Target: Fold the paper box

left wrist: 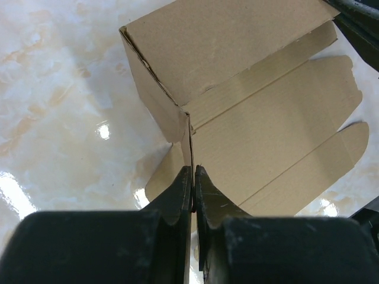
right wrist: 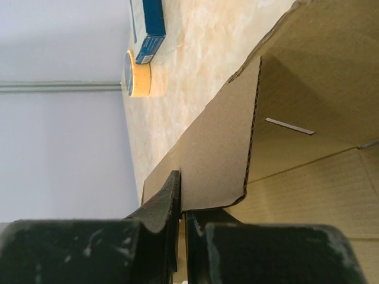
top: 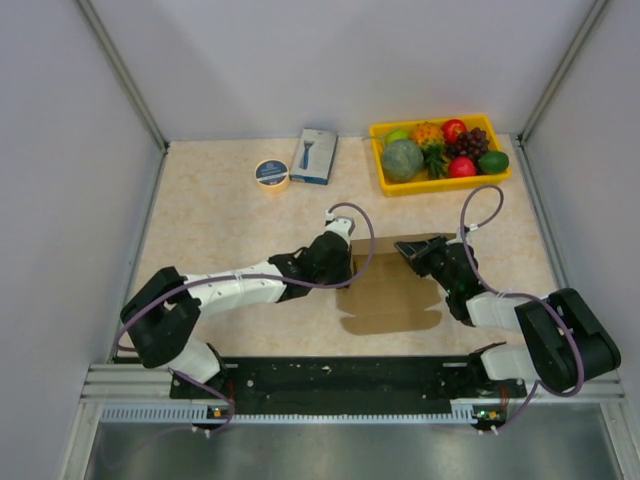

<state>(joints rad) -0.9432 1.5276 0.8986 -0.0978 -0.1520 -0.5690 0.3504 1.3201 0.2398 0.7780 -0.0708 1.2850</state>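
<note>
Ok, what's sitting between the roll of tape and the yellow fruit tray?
The small blue-and-white box, close beside the tape roll and well short of the yellow tray. The top view shows it.

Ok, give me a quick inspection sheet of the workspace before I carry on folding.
Surface: glossy beige marbled table, no spills seen.
Job's things: paper box partly raised, one wall upright, outer flaps lying flat.
Clutter: tape roll, blue-and-white box, yellow tray of fruit, all along the far edge.
Grippers: left gripper and right gripper each shut on a paper box panel.
Cables: purple cable looping at each wrist, no snag seen.
Surroundings: white walls, metal rail at near edge.
</note>
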